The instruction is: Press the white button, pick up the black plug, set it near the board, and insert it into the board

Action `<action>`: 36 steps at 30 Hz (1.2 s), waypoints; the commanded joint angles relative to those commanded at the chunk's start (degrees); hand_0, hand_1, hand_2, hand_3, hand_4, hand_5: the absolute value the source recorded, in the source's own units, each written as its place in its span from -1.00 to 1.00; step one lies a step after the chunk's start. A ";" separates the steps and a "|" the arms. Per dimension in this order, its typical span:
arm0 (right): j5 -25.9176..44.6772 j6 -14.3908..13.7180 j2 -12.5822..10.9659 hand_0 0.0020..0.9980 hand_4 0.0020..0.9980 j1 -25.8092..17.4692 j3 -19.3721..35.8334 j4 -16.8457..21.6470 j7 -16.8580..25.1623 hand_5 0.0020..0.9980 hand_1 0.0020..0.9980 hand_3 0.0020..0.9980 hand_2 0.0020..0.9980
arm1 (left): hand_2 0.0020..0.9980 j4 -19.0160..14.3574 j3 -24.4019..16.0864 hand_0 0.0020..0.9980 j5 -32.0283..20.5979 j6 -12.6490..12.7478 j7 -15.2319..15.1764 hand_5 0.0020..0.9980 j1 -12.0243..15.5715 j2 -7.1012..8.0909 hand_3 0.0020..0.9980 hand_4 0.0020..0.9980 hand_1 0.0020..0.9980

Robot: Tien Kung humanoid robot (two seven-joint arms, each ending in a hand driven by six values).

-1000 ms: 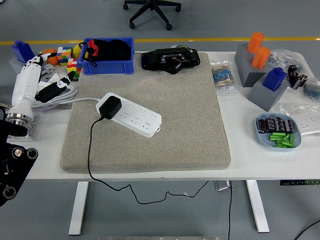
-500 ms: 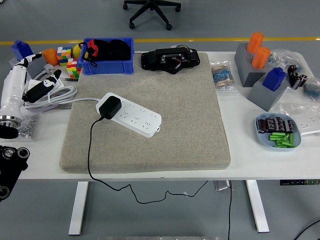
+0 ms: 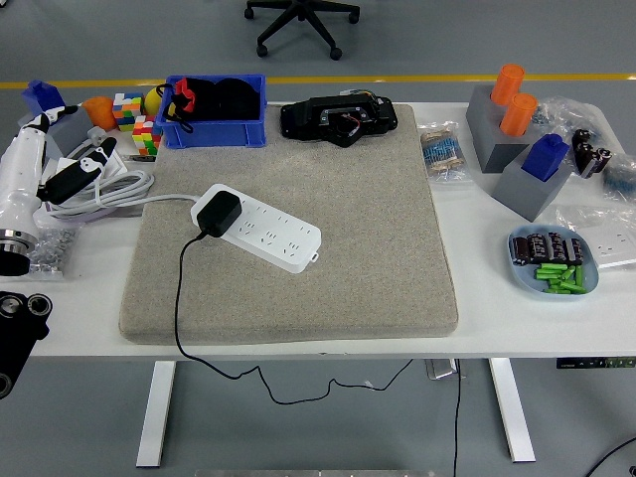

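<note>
A white power strip [image 3: 266,230] lies aslant on the grey mat [image 3: 348,199]. The black plug [image 3: 217,214] sits in the strip's left end, and its black cable [image 3: 180,298] runs down over the mat's front edge. My left hand [image 3: 62,164] is at the table's far left edge, well away from the strip, with its fingers relaxed and holding nothing. My right arm is out of view.
A blue bin [image 3: 214,111] and a black device [image 3: 343,119] stand at the back. Coloured cubes [image 3: 134,117] and a coiled white cable [image 3: 119,189] lie by my left hand. Grey blocks with orange and blue pieces [image 3: 517,139] and a blue dish [image 3: 554,261] are on the right.
My left arm has drawn back to the left and toward the table's edge. The plug and strip have not moved.
</note>
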 joint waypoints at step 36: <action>-0.29 -0.11 0.68 0.41 0.31 -2.23 1.21 -0.08 0.14 -0.26 0.28 0.23 0.31 | 0.76 -3.29 -1.27 0.95 0.24 -1.67 1.51 0.32 2.96 -0.10 0.60 0.64 0.88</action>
